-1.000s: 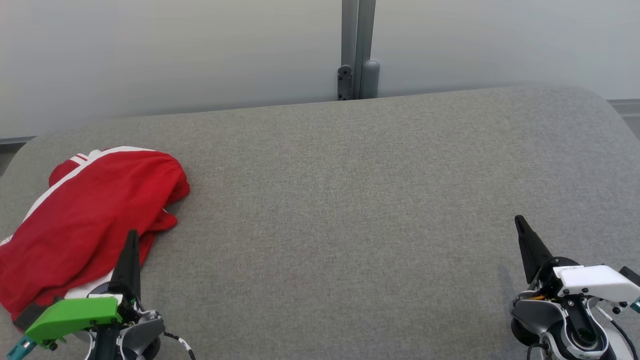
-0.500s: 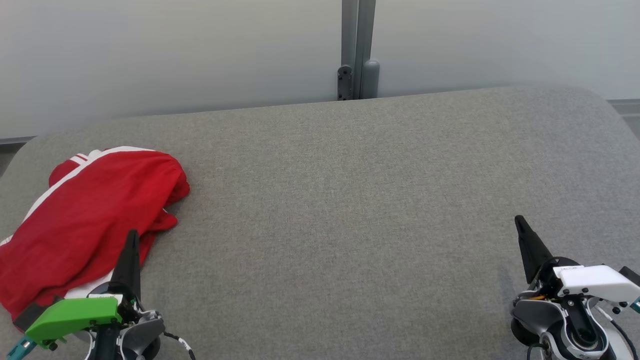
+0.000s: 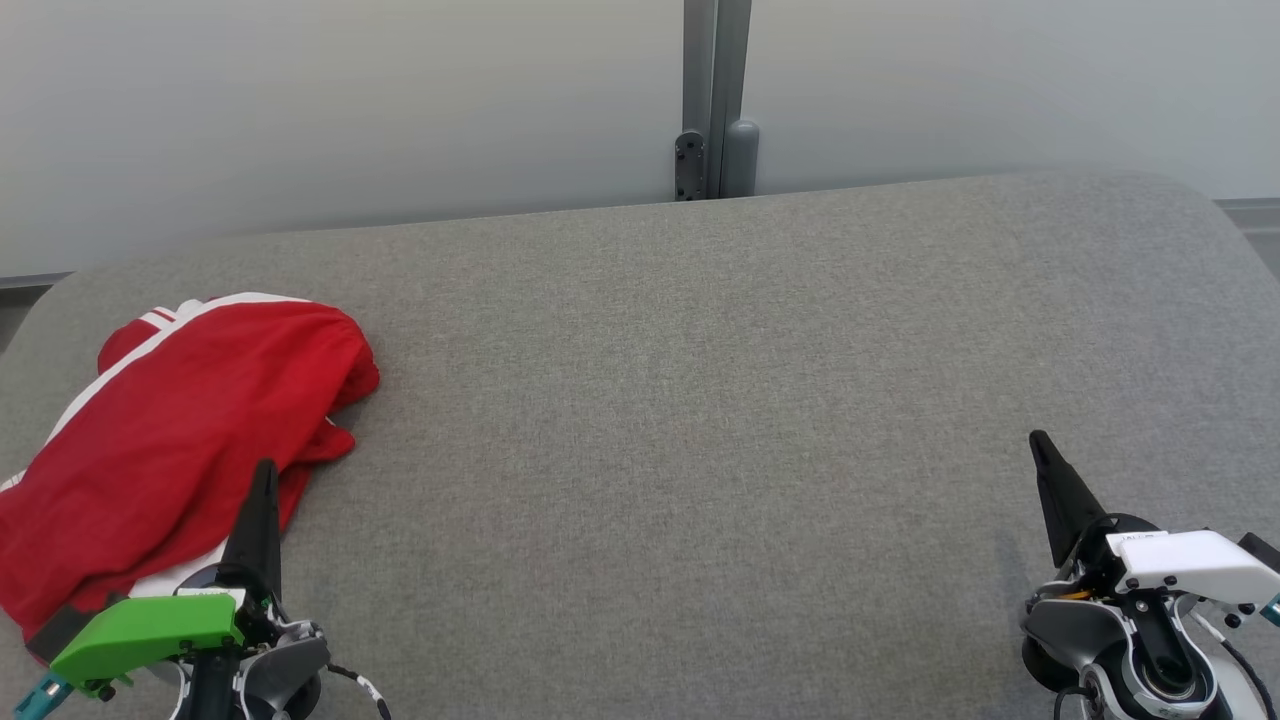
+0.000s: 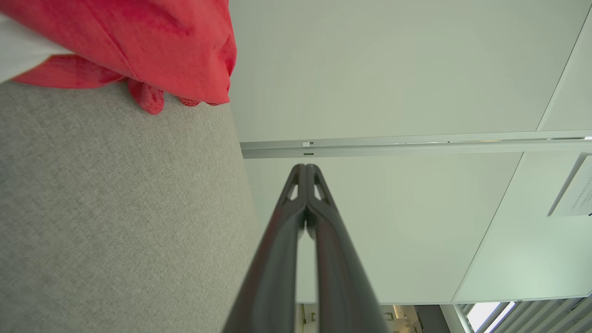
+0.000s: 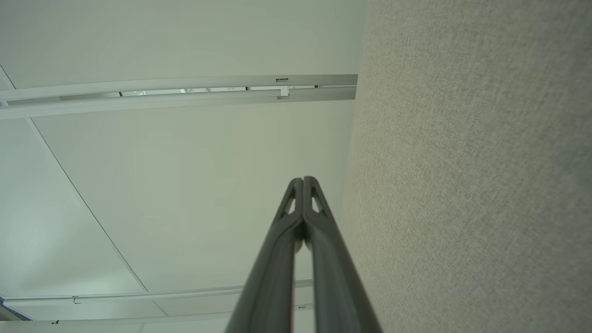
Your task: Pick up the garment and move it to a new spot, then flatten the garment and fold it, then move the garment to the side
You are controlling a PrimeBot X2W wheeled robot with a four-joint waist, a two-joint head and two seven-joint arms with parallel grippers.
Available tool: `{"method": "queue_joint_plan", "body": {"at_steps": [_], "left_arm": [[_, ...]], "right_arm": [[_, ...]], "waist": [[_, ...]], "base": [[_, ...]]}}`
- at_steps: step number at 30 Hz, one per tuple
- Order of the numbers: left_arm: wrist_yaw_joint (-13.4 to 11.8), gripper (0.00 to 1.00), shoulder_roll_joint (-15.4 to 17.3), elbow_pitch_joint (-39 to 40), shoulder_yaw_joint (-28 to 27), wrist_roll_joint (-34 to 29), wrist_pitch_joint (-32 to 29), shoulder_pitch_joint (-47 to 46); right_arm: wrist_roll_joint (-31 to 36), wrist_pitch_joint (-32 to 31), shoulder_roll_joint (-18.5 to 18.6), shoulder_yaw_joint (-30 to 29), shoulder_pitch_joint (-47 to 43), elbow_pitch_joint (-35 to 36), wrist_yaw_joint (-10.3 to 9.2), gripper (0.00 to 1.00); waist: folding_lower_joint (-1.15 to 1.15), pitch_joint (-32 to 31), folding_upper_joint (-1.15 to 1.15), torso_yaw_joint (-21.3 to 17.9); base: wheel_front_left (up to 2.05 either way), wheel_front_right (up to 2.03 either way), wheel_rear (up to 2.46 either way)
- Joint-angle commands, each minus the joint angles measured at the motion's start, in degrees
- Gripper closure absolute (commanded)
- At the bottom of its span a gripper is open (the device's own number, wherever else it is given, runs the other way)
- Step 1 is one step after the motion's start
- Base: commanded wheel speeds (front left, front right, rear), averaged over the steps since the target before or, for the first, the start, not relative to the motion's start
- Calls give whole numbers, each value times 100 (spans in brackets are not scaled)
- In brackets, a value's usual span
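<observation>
A red garment (image 3: 190,420) with a white stripe lies in a soft, crumpled heap on the grey bench (image 3: 700,400). It sits on the robot's left side of the bench, close to the left edge. It is not flat and it is not folded. A bit of white cloth peeks out at the near end of the heap.

The left pincer (image 3: 264,475) is at the lower left of the head view, with a green cover (image 3: 150,630) on its wrist. Its two dark fingers are pressed tight together and hold nothing. From the head, the tip looks as if it lies over the near edge of the garment. From the left wrist, the fingers point past the bench edge to the pale wall (image 3: 400,100), and the garment lies off to one side, apart from them. I cannot tell if any part of the pincer touches the cloth.

The right pincer (image 3: 1040,445) is at the lower right of the head view, with a white cover (image 3: 1190,560) on its wrist. It is far from the garment, over bare grey bench. Its fingers are pressed tight together too, with nothing between them.

Behind the bench, a grey post (image 3: 715,90) runs up the middle of the wall.
</observation>
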State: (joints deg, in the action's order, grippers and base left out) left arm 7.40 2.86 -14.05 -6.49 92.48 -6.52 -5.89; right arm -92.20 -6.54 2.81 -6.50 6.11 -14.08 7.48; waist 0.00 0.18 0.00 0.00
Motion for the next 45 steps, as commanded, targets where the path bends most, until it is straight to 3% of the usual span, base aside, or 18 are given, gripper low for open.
{"method": "queue_joint_plan", "body": {"at_steps": [1,9,10,26,34,45], "left_arm": [[30,100,8,9,-5,-55,-6,-98],[30,100,8,9,-5,-55,-6,-98],[-1,0,-2,-21,0,3,3,9],[-7,0,-8,64,317,-205,392,196],[-4,0,35,90,444,-811,596,232],[0,0,36,45,460,-2427,867,311]], "right_arm": [[-42,-6,27,-4,40,25,4,100],[-42,-6,27,-4,39,25,4,100],[3,0,-7,1,-8,-25,0,0],[396,392,-28,271,-209,115,-1,0],[1492,596,-23,379,-233,333,0,0],[3549,867,13,660,-229,597,0,0]], "waist": [[0,0,0,0],[0,0,0,0],[0,0,0,0],[0,3,0,3],[0,-1,0,14],[0,5,0,42]], "base": [[0,0,0],[0,0,0],[0,0,0],[0,0,0],[0,0,0],[0,0,0]]}}
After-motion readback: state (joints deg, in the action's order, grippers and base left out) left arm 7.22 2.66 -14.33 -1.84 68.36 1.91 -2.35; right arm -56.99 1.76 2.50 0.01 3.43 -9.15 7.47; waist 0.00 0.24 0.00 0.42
